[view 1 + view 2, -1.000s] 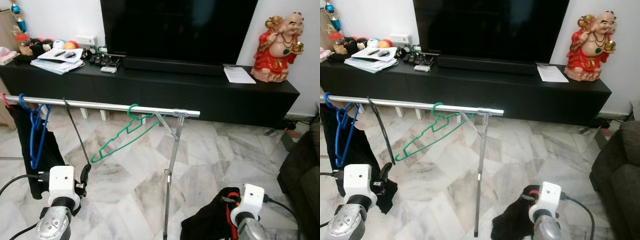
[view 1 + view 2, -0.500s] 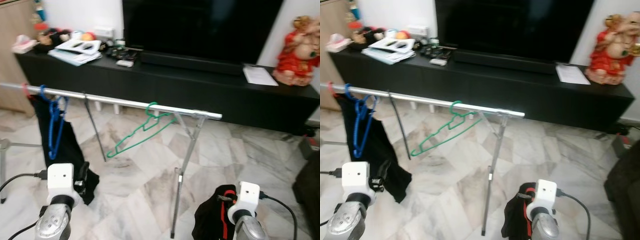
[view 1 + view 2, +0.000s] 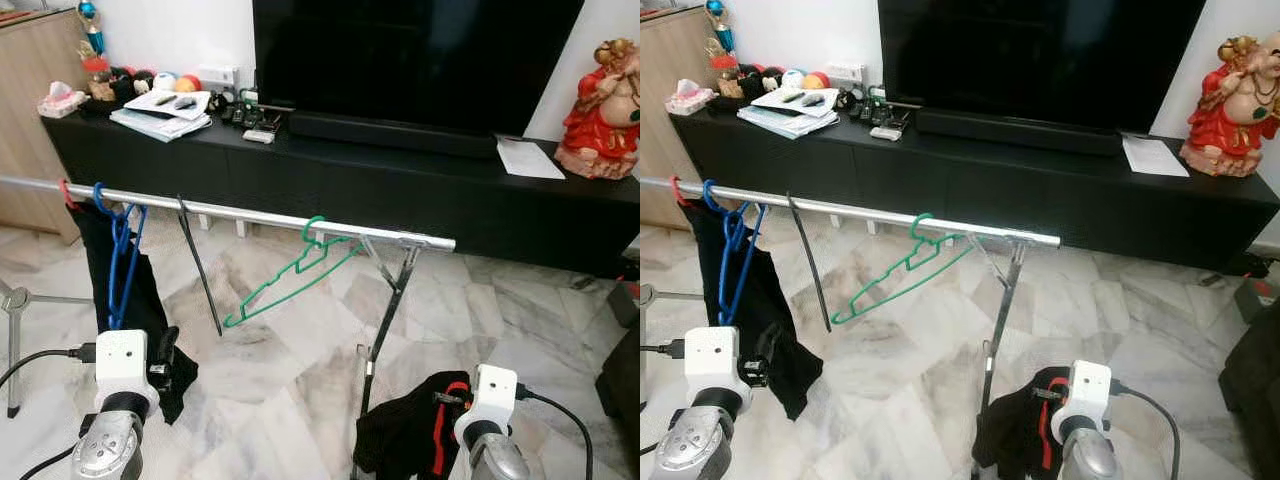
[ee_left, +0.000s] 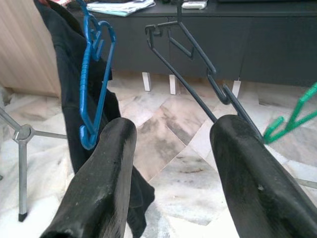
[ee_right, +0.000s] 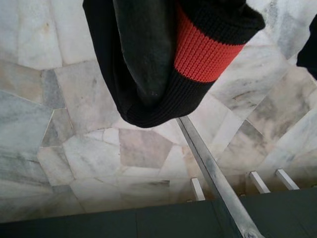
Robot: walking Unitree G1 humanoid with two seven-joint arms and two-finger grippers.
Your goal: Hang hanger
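Observation:
A silver clothes rail (image 3: 260, 217) crosses in front of me. On it hang a blue hanger (image 3: 118, 260), a thin black hanger (image 3: 200, 265) and, near its right end, a green hanger (image 3: 290, 280). A black garment (image 3: 95, 270) also hangs at the left, under a red hook (image 3: 66, 192). My left gripper (image 4: 176, 126) is open and low, below the blue and black hangers, with nothing between its fingers. My right gripper (image 3: 440, 425) is low beside the rail's leg, shut on a black garment with a red stripe (image 5: 198, 49) that covers its fingers.
A long black TV console (image 3: 400, 190) with a large TV stands behind the rail, and a red statue (image 3: 600, 100) sits on its right end. The rail's slanted leg (image 3: 385, 310) rises in front of me. A tripod foot (image 3: 15, 300) stands left, a dark sofa (image 3: 625, 370) right.
The whole picture has shifted, so the camera has moved. The hangers keep their places on the rail, and both grippers have moved.

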